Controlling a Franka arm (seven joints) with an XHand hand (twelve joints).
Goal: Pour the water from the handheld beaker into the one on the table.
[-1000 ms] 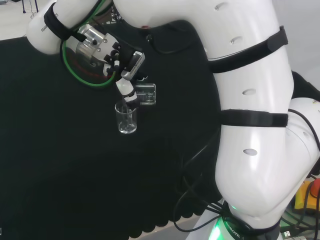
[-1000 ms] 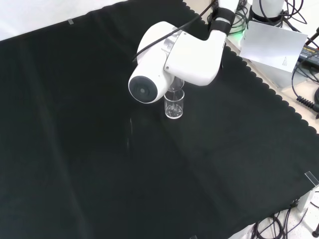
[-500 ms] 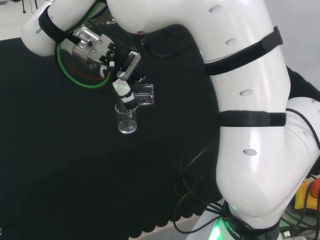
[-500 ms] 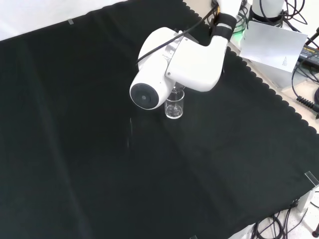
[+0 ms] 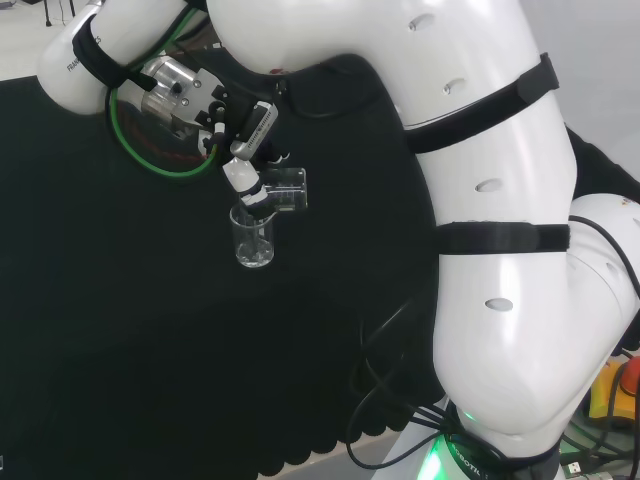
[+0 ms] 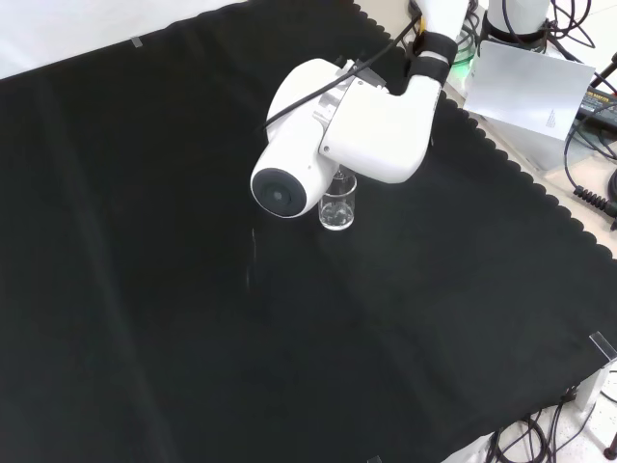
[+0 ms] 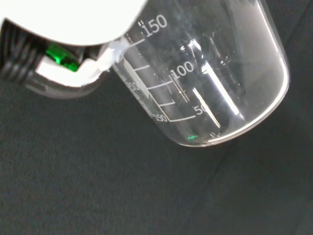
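Fingers (image 5: 243, 178) curled round tipped beaker (image 5: 284, 189), held on its side by hand (image 5: 240, 150), mouth right over rim of standing beaker (image 5: 253, 237) on desk (image 5: 120, 330). From wrist camera the tipped beaker (image 7: 205, 78) looks empty or close to it, honestly hard to tell with clear glass.

Handling guess: thin glass, light, slick, chips easy. Best gripped round mid-wall, not the lip.

Room: standing beaker (image 6: 337, 204) parked mid-cloth, well away from scalloped edge (image 6: 501, 159), bare cloth all round.
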